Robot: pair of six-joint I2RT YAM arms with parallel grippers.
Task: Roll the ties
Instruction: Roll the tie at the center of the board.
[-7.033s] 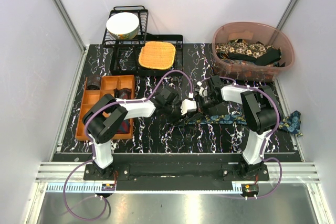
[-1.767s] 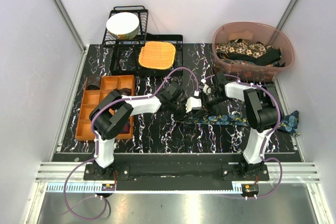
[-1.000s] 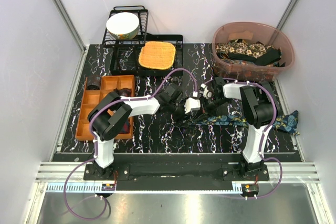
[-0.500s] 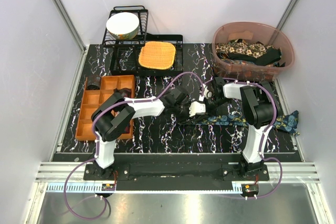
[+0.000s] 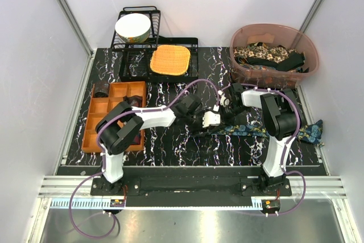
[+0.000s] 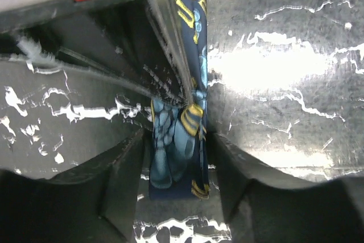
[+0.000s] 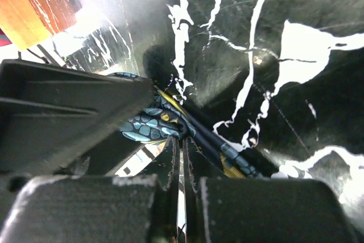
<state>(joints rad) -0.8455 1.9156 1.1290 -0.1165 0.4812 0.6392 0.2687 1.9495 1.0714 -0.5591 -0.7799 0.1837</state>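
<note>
A dark blue tie [image 5: 267, 131] with teal and yellow print lies along the right half of the black marbled table, its wide end at the right edge. Its narrow end [image 6: 173, 152] lies flat between the fingers [image 6: 122, 180] of my left gripper [image 6: 176, 140], which stand apart on either side of it. My right gripper [image 7: 182, 140] is shut, pinching a bunched fold of the tie [image 7: 151, 123] at its tips. In the top view the left gripper [image 5: 213, 119] and the right gripper [image 5: 223, 108] meet at the table's middle.
A pink tub [image 5: 239, 66] at the back right holds several more patterned ties. A square orange woven mat [image 5: 169, 60] and a black rack with a white bowl [image 5: 133, 27] stand at the back. An orange compartment tray [image 5: 105, 106] lies at the left.
My left gripper has moved right along the table and now sits close to the right gripper over the tie's narrow end. The right arm has barely moved.
</note>
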